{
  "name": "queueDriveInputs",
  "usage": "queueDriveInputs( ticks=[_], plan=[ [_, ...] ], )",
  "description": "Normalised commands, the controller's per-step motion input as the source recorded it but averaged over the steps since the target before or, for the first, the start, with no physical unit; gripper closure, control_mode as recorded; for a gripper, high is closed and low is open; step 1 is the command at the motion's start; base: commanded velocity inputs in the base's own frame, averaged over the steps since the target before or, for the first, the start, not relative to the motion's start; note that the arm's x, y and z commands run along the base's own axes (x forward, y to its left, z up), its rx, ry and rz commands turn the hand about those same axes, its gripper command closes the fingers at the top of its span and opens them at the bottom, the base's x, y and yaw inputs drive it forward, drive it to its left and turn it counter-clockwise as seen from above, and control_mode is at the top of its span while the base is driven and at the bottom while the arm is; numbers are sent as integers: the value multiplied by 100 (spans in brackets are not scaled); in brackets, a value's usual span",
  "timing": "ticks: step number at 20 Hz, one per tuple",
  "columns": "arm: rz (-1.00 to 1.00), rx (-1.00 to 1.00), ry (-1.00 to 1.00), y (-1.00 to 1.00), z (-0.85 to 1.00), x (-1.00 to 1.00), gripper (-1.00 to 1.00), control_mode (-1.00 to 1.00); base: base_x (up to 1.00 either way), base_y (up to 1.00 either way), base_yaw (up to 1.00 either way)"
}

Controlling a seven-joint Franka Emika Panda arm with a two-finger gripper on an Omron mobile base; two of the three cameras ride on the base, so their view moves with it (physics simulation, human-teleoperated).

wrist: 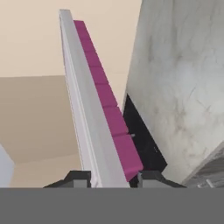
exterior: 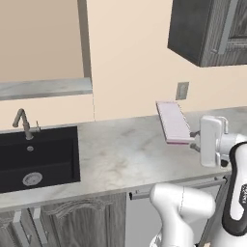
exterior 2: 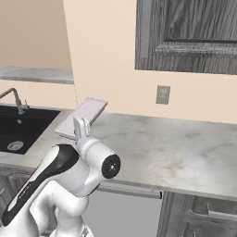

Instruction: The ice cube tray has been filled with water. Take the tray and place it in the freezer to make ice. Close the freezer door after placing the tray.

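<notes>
The gripper (wrist: 111, 177) is closed on the near end of the ice cube tray (exterior: 172, 121), holding it lifted above the marble tabletop (exterior: 120, 154), at 3 o'clock from the black sink (exterior: 38, 157).

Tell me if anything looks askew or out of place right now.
The ice cube tray is off the counter, pinched at one end by the gripper and held in the air. In the left base view it looks tilted, far end higher, odd for a water-filled tray. No spill shows.
</notes>
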Motion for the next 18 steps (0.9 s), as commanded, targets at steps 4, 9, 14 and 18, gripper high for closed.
queueDriveInputs(
  ticks=[4,9,14,18],
  plan=[
    [-4,0,4,-12,0,-42,100,-100,0,0,0],
    [-1,0,0,-10,0,-35,100,100,-38,-4,-1],
    [0,0,0,0,0,0,100,100,-100,-4,-4],
    [0,0,0,0,0,0,100,100,-100,0,-12]
  ],
)
